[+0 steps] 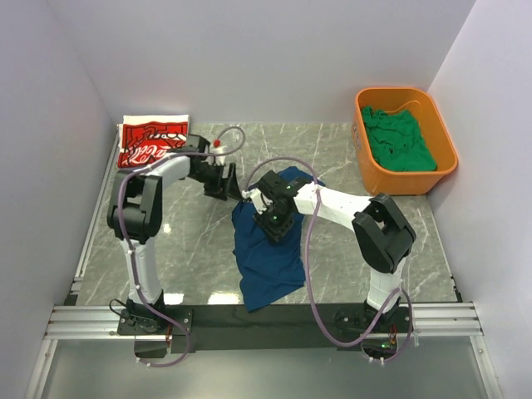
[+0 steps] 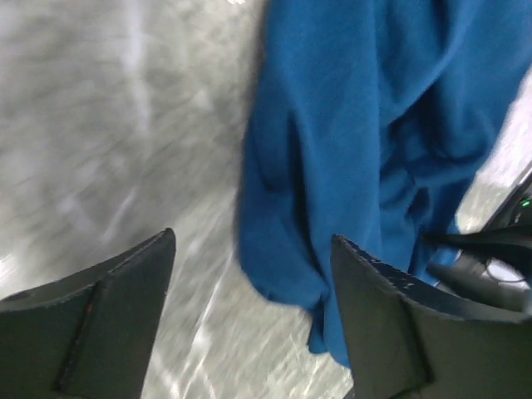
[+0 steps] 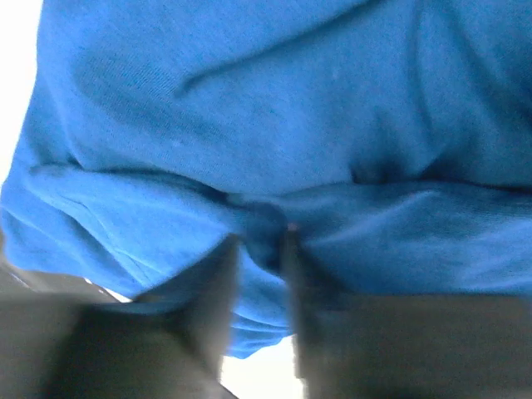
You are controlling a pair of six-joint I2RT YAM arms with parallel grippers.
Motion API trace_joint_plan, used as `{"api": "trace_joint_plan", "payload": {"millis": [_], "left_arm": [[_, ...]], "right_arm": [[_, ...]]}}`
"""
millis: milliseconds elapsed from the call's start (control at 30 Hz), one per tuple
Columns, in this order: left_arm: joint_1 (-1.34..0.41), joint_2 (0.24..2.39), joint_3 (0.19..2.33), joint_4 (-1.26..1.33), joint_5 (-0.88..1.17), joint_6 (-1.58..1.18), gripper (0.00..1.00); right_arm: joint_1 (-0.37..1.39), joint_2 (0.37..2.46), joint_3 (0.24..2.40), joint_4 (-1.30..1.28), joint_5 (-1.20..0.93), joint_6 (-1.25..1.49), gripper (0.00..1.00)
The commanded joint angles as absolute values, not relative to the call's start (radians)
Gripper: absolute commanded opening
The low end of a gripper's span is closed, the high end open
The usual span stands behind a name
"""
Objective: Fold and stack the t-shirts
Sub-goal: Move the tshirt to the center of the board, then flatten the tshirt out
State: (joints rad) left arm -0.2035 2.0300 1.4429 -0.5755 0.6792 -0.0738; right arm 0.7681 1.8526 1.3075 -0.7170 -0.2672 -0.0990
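The blue t-shirt (image 1: 268,258) lies crumpled in the middle of the worktop (image 1: 191,241). It is light, limp cloth, so I think a hem or shoulder edge is the best place to hold. The right end effector (image 3: 258,241) pinches a fold between nearly closed fingers, while the left end effector (image 2: 253,237) stands wide open and empty beside its edge.
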Motion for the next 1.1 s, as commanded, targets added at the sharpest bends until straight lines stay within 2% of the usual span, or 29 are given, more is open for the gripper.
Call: {"api": "trace_joint_plan", "payload": {"millis": [0, 67, 100, 167, 200, 233, 267, 300, 400, 533, 733, 767, 833, 867, 900, 967, 1000, 1067], "left_arm": [[-0.262, 2.086, 1.47, -0.568, 0.652, -0.089, 0.79], [-0.296, 2.095, 1.463, -0.563, 0.65, -0.077, 0.76], [-0.304, 2.103, 1.456, -0.563, 0.656, -0.075, 0.71], [-0.321, 2.115, 1.454, -0.568, 0.664, -0.069, 0.62], [-0.322, 2.126, 1.456, -0.578, 0.666, -0.068, 0.43], [-0.321, 2.131, 1.462, -0.59, 0.66, -0.066, 0.3], [-0.311, 2.128, 1.473, -0.604, 0.651, -0.06, 0.03], [-0.298, 2.114, 1.471, -0.626, 0.643, -0.054, 0.01], [-0.209, 2.004, 1.414, -0.644, 0.634, -0.02, 0.01], [-0.124, 1.873, 1.365, -0.883, 0.511, 0.25, 0.01], [-0.12, 1.645, 1.111, -1.031, 0.335, 0.58, 0.01], [-0.12, 1.626, 1.07, -1.064, 0.318, 0.601, 0.18], [-0.104, 1.606, 1.057, -1.091, 0.348, 0.655, 0.45], [-0.085, 1.583, 1.086, -1.086, 0.391, 0.658, 0.61], [-0.08, 1.575, 1.116, -1.065, 0.425, 0.657, 0.67], [-0.08, 1.6, 1.242, -1.028, 0.474, 0.64, 0.81], [-0.08, 1.62, 1.294, -0.981, 0.536, 0.6, 0.82], [-0.1, 1.705, 1.447, -0.934, 0.574, 0.556, 0.84]], "right_arm": [[0.709, 1.839, 1.261, -0.767, -0.252, -0.106, 0.26], [0.66, 1.791, 1.209, -0.773, -0.27, -0.103, 0.15], [0.611, 1.77, 1.194, -0.779, -0.271, -0.106, 0.03], [0.565, 1.714, 1.164, -0.799, -0.275, -0.126, 0.0], [0.54, 1.697, 1.157, -0.807, -0.265, -0.135, 0.0], [0.5, 1.678, 1.148, -0.81, -0.255, -0.153, 0.0], [0.476, 1.64, 1.132, -0.807, -0.242, -0.161, 0.0], [0.456, 1.623, 1.123, -0.802, -0.212, -0.169, 0.0], [0.368, 1.588, 1.123, -0.802, -0.172, -0.209, 0.0], [0.258, 1.597, 1.163, -0.815, -0.132, -0.251, 0.0], [0.206, 1.664, 1.244, -0.828, -0.115, -0.288, 0.0], [0.206, 1.689, 1.274, -0.842, -0.126, -0.29, 0.0], [0.206, 1.727, 1.327, -0.873, -0.14, -0.296, 0.0], [0.206, 1.736, 1.342, -0.887, -0.162, -0.302, 0.0], [0.204, 1.746, 1.359, -0.903, -0.178, -0.314, 0.0], [0.203, 1.756, 1.388, -0.954, -0.201, -0.322, 0.12], [0.202, 1.752, 1.39, -0.966, -0.228, -0.327, 0.31], [0.202, 1.726, 1.376, -0.983, -0.244, -0.322, 0.48]]}}
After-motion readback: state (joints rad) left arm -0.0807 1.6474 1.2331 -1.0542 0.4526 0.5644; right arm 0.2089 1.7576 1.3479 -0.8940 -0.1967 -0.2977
